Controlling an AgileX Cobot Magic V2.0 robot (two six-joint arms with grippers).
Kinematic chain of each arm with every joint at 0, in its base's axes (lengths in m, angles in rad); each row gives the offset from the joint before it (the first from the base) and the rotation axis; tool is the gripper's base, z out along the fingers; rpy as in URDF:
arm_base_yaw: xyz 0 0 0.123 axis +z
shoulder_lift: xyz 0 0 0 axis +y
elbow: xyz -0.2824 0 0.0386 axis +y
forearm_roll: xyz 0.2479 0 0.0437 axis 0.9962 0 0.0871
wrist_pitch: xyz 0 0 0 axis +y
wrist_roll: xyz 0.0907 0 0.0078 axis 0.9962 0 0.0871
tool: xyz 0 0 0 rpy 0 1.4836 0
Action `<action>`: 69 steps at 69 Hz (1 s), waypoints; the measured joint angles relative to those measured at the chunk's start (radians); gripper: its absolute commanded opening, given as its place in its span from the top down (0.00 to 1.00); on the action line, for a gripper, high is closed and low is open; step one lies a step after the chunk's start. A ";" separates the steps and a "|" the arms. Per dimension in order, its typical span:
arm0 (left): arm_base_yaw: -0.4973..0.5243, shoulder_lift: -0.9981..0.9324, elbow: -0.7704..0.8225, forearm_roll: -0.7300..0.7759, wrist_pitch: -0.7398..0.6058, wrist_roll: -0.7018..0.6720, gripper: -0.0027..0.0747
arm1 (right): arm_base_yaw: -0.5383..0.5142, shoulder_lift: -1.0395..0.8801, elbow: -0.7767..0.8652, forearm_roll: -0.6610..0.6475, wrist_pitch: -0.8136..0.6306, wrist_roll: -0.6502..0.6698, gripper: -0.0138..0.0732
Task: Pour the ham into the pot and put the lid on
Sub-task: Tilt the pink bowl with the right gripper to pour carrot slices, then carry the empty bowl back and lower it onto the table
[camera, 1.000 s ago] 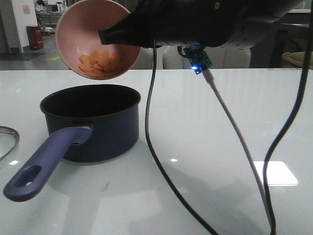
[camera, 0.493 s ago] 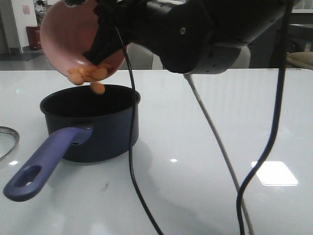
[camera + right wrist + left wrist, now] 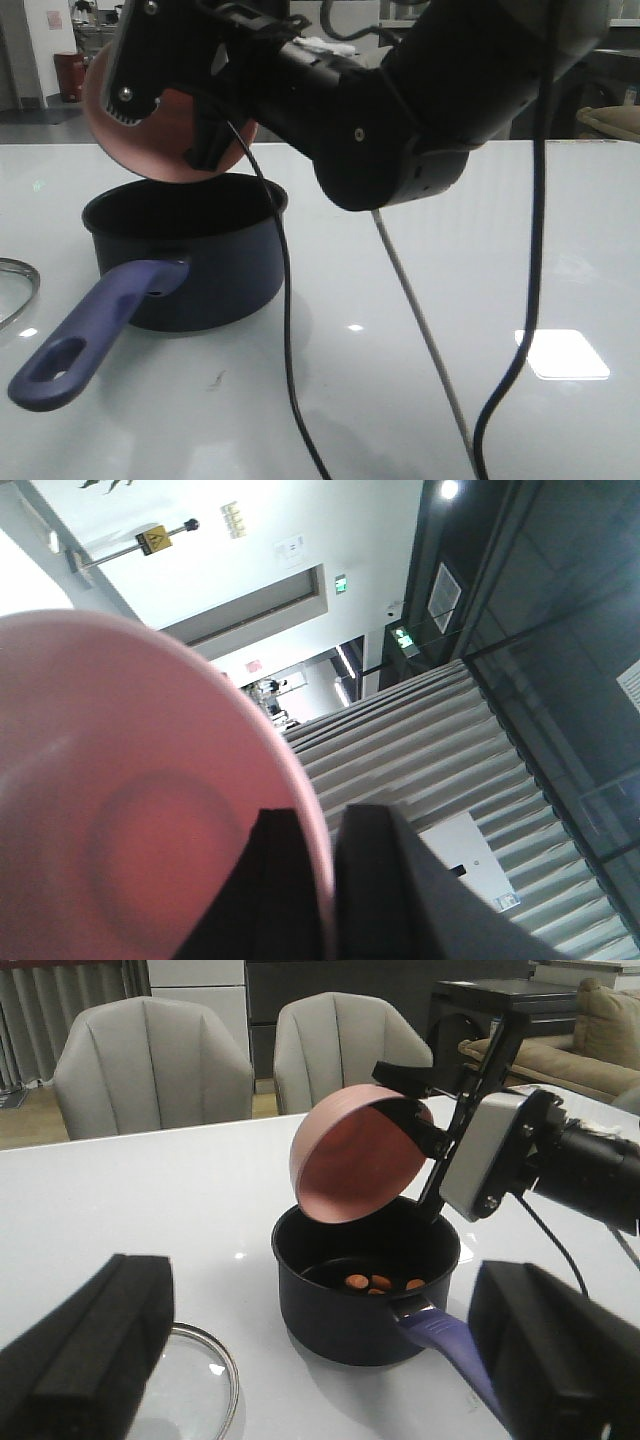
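pink bowl upturned in right gripper's clamp, ham in pot, left gripper wide

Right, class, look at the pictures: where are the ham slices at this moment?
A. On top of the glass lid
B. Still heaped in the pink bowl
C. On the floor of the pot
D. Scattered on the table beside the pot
C: the left wrist view shows the ham lying inside the pot, beneath the tipped pink bowl that the right gripper holds.
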 measured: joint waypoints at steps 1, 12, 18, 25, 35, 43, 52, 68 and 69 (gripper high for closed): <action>0.000 0.000 0.000 0.000 0.000 0.000 0.16 | 0.000 0.001 -0.003 0.007 0.002 0.008 0.69; 0.000 0.000 0.000 0.000 0.000 0.000 0.16 | 0.000 0.001 -0.036 0.114 0.002 0.216 0.69; 0.000 0.000 0.000 0.000 0.000 0.000 0.16 | 0.000 -0.001 -0.061 0.187 0.015 0.393 0.69; 0.000 0.000 0.000 0.000 0.000 0.000 0.16 | 0.000 -0.029 -0.076 0.239 0.151 0.585 0.69; 0.000 0.000 0.000 0.000 0.000 0.000 0.16 | 0.000 -0.102 -0.077 0.264 0.370 0.715 0.69; 0.000 0.000 0.000 0.000 0.000 0.000 0.16 | 0.000 -0.199 -0.077 0.347 0.574 0.739 0.69; 0.000 0.000 0.000 0.000 0.000 0.000 0.16 | -0.025 -0.308 -0.078 0.420 0.821 0.732 0.69; 0.000 0.000 0.000 0.000 0.000 0.000 0.16 | -0.154 -0.413 -0.079 0.445 1.261 0.727 0.69; 0.000 0.000 0.000 0.000 0.000 0.000 0.16 | -0.165 -0.419 -0.079 0.447 1.283 0.727 0.69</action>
